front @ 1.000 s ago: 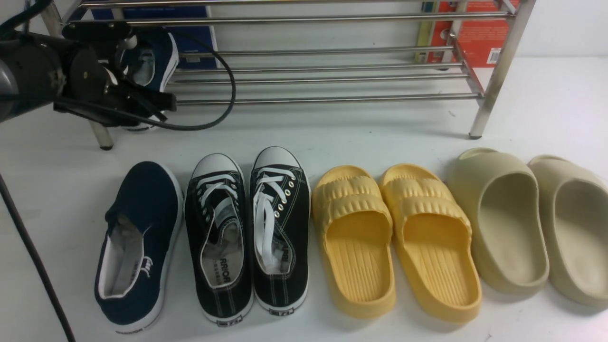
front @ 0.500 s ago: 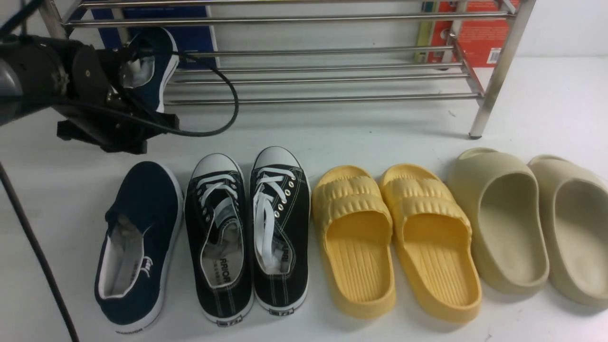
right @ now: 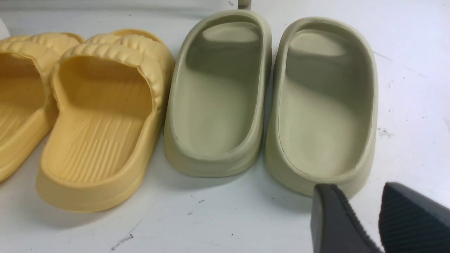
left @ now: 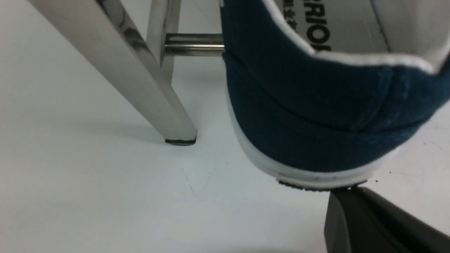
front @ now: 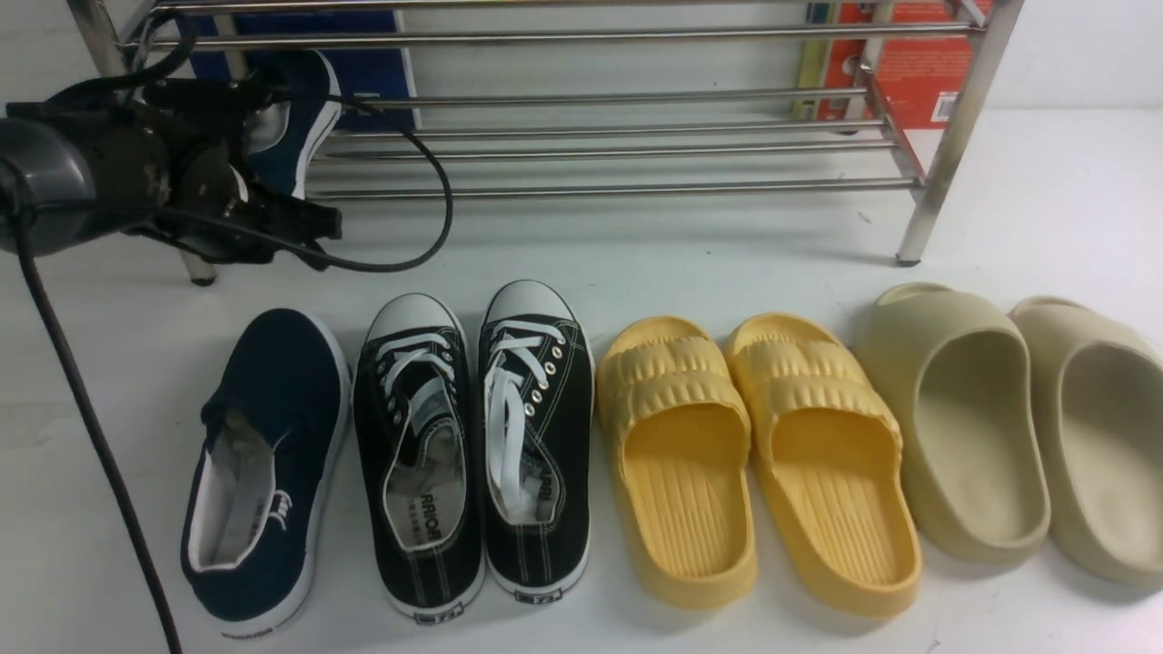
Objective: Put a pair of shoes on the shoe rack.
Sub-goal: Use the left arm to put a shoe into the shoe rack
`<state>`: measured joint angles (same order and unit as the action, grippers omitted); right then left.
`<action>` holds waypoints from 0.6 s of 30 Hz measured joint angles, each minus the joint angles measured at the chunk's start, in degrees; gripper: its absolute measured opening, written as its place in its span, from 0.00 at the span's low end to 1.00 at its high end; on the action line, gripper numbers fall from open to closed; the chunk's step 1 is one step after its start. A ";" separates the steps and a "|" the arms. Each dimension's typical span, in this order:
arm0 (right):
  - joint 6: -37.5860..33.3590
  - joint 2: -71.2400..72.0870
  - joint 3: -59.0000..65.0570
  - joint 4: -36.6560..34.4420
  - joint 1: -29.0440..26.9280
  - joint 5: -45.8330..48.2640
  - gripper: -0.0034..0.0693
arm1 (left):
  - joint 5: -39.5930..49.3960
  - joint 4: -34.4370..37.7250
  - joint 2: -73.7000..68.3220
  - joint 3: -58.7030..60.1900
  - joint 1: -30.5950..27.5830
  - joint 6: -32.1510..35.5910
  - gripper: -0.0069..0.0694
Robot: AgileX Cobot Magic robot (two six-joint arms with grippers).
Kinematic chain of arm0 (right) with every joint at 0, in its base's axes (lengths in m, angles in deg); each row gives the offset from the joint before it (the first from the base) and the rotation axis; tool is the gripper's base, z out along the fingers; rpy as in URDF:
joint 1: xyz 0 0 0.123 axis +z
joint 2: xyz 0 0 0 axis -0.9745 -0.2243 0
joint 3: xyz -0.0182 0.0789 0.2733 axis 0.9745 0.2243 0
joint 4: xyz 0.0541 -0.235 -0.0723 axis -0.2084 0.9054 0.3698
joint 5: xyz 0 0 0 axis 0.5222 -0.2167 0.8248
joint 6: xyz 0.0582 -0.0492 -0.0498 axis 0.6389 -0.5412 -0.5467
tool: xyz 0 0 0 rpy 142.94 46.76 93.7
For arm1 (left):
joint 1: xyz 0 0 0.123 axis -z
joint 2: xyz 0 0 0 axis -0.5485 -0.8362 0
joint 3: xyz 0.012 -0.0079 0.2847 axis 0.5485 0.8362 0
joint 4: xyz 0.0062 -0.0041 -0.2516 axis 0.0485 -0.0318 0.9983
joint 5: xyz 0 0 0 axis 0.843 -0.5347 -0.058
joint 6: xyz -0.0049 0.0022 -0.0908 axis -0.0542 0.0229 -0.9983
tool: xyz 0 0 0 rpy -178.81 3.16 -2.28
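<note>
One navy slip-on shoe (front: 304,109) lies on the lower rods at the left end of the steel shoe rack (front: 618,145), its heel toward me. Its mate (front: 263,463) stands on the white floor at the far left of the row. My left gripper (front: 318,222) is shut and empty, with its tip touching the underside of the racked shoe's heel (left: 316,105), beside the rack's leg (left: 140,77). My right gripper (right: 355,196) is open with nothing between its fingers, just behind the heel of a beige slide (right: 323,105).
In the floor row stand a pair of black lace-up sneakers (front: 472,445), a pair of yellow slides (front: 754,454) and a pair of beige slides (front: 1018,427). A blue book (front: 372,64) and a red book (front: 918,64) stand behind the rack. A black cable (front: 91,436) hangs at the left.
My left arm has turned and shifted at the rack's left end. The racked navy shoe's heel has moved slightly back toward the rods. The floor shoes have not moved.
</note>
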<state>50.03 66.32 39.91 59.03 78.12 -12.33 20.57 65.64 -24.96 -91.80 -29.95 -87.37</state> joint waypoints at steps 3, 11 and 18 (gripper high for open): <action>0.00 0.00 0.00 0.00 0.00 0.00 0.38 | 1.32 -0.48 0.53 -0.24 0.49 -2.52 0.07; 0.00 0.00 0.00 0.00 0.00 0.00 0.38 | 19.40 2.85 12.43 -0.29 7.12 -2.08 0.07; 0.00 0.00 0.00 0.00 0.00 0.00 0.38 | 31.44 17.81 28.08 7.40 9.05 6.40 0.07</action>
<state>50.03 66.32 39.91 59.03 78.12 -12.33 52.00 83.45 3.12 -84.40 -20.90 -80.97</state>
